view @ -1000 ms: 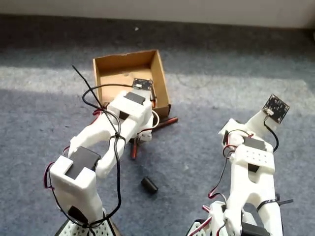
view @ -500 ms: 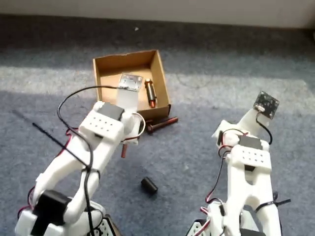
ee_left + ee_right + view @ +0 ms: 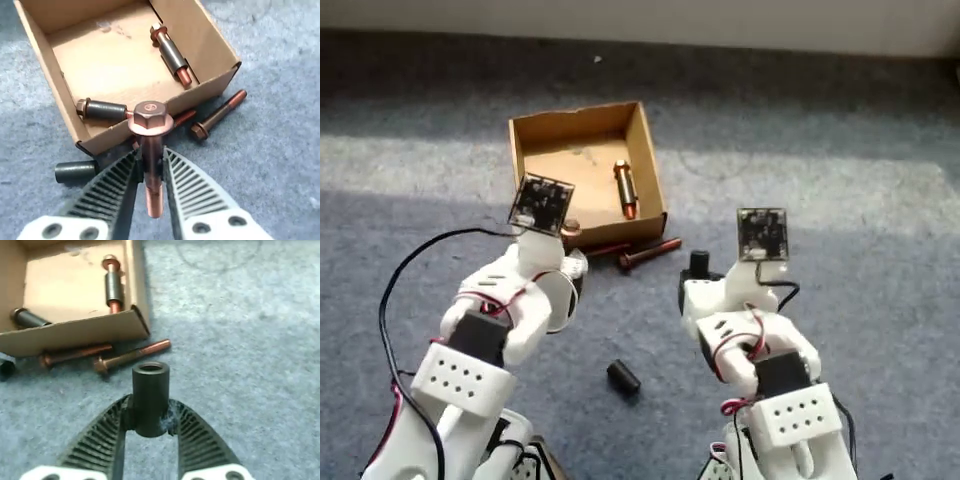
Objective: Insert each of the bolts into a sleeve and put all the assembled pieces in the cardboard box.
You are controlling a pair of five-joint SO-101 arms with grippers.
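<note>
My left gripper [image 3: 150, 157] is shut on a copper bolt [image 3: 149, 150], held head outward just in front of the cardboard box [image 3: 115, 65]. In the high view this gripper [image 3: 570, 242] sits at the box's [image 3: 651, 160] near wall. My right gripper [image 3: 150, 410] is shut on a dark sleeve [image 3: 150, 395] with its bore facing outward; seen from above it [image 3: 698, 272] hovers right of the loose bolts. Two assembled pieces lie in the box: one [image 3: 171, 52] [image 3: 625, 188] by the side wall, another [image 3: 102, 108] at the near wall.
Two loose bolts [image 3: 648, 252] [image 3: 75, 354] lie on the grey carpet in front of the box. One spare sleeve [image 3: 623, 377] rests between the arm bases, another [image 3: 75, 171] beside the box's near corner. Open carpet stretches to the right.
The left arm has lifted its bolt at the box front. The right arm has swung from the right in toward the centre with the sleeve.
</note>
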